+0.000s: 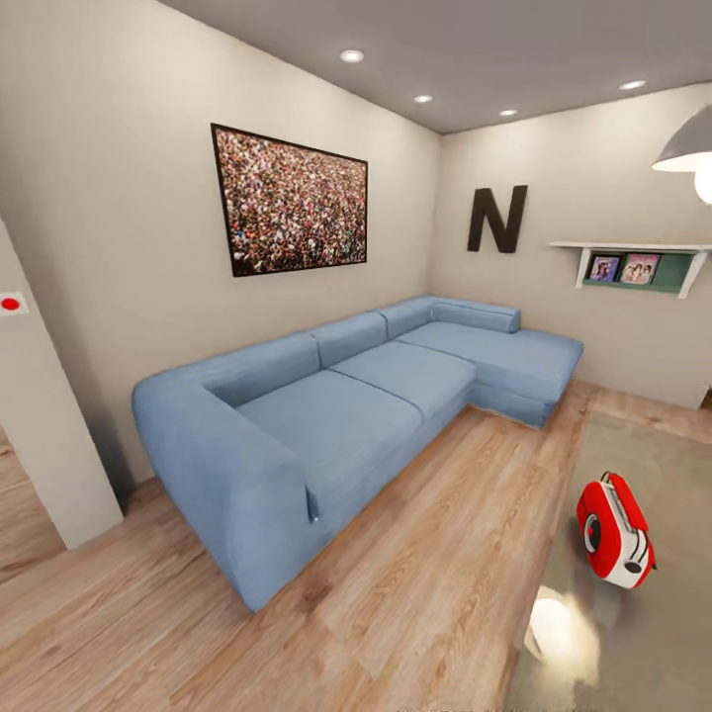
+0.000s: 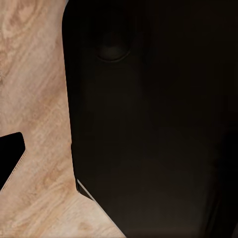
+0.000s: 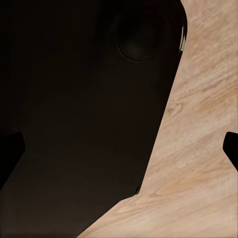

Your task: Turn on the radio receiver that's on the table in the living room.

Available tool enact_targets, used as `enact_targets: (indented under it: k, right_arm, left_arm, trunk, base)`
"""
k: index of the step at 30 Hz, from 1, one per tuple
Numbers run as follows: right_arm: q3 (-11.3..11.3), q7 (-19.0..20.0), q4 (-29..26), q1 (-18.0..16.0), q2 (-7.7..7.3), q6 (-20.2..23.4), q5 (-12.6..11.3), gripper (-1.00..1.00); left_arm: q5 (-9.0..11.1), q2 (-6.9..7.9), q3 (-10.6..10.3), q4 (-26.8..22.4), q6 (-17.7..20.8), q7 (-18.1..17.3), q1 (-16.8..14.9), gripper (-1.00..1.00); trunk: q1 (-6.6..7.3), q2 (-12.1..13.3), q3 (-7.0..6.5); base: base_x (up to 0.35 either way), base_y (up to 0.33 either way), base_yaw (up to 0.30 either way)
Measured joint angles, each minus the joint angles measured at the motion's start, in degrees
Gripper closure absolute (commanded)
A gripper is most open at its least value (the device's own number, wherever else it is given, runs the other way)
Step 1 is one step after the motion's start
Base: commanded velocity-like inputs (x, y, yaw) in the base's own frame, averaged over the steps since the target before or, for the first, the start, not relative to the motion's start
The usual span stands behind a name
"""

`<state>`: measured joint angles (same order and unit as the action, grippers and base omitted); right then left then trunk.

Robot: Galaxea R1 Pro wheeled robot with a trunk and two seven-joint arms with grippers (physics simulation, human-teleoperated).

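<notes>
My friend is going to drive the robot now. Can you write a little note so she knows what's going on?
End effectors: the wrist views look down past dark robot body at the wood floor; I can't tell if either one is open or shut. Nothing is seen held.
Things: the red radio receiver stands on the glossy grey table, low on the right of the head view. The blue sofa is across the wood floor from it.
Done: the robot is in the living room with the radio in sight.
Left: probably turn toward the table, move closer, reach out and switch the radio on.

Red-white radio receiver [image 1: 614, 530], seemingly grey table [image 1: 633, 633]
</notes>
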<state>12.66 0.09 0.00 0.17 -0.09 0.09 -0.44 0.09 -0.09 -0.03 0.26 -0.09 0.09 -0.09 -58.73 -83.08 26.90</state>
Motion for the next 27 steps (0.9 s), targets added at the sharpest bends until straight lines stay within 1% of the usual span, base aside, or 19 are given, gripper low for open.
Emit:
enact_targets:
  k: [27]
  right_arm:
    - [0.0,0.0,0.0,0.0,0.00,0.0,0.1,-1.00]
  left_arm:
    - [0.0,0.03,0.1,0.0,0.0,0.0,0.0,-1.00]
  trunk:
    - [0.00,0.0,0.00]
  base:
    - [0.000,0.000,-0.280]
